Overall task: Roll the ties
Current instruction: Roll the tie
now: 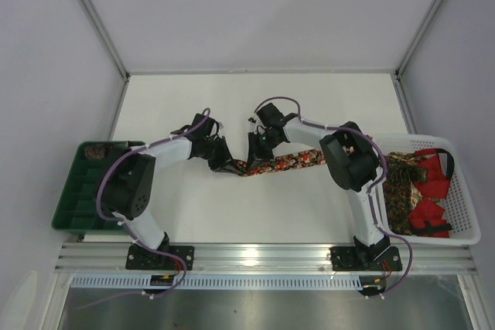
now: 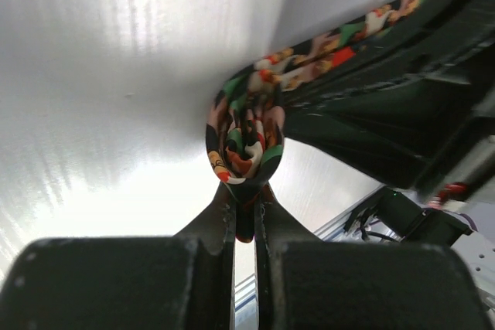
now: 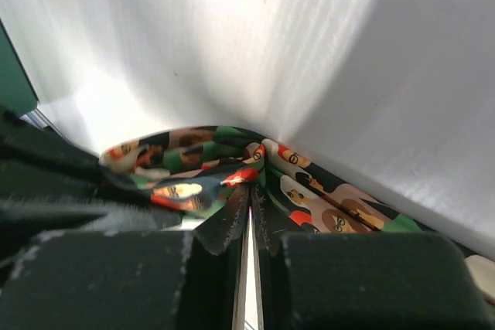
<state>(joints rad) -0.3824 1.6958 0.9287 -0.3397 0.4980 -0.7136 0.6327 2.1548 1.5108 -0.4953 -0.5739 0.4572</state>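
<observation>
One tie [image 1: 282,163] lies mid-table. Your left gripper [image 1: 230,165] pinches its coiled end; your right gripper [image 1: 257,161] pinches it just beside. Two rolls sit in the green tray [image 1: 69,199]; heaped ties [image 1: 402,183] fill the white basket [image 1: 464,191].

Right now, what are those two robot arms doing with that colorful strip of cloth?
They are rolling up a tie on the white table. The left arm has its jaws shut on the tie's curled-up end. The right arm has its jaws pinched on the tie right beside that. The rest of the tie lies flat, stretching toward a white basket with more cloth in it.
</observation>
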